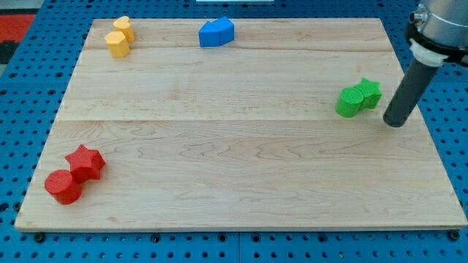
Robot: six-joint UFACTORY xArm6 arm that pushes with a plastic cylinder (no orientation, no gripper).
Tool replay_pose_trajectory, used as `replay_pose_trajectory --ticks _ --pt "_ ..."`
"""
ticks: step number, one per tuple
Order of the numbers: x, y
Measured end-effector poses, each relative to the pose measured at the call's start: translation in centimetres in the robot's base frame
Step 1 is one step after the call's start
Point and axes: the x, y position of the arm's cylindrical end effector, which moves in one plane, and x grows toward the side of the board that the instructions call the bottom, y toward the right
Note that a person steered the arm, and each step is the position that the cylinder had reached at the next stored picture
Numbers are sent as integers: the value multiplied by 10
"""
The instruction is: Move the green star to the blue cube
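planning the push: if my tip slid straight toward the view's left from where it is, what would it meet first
Likely the green star, just left of my tip and slightly higher in view, so it may only clip it. The green cylinder sits beside it.

Arm (439,22) cut off at the 2 o'clock corner — upper part out of frame, blue pegboard (22,88) cropped at every edge, two blue blocks (216,33) pressed together — shapes unclear

We see my tip (393,123) resting on the bench (234,168) just right of the green star (370,92), which touches a green cylinder (349,101), with the blue cube (210,34) far off at the view's top.
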Motion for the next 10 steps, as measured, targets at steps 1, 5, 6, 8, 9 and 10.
replay_pose_trajectory --ticks 1,5,6,8,9,10 --pt "-11 5" --pt "-51 -50" --pt "-60 -53" --pt "-71 -35" --pt "-93 -35" --pt "-112 -39"
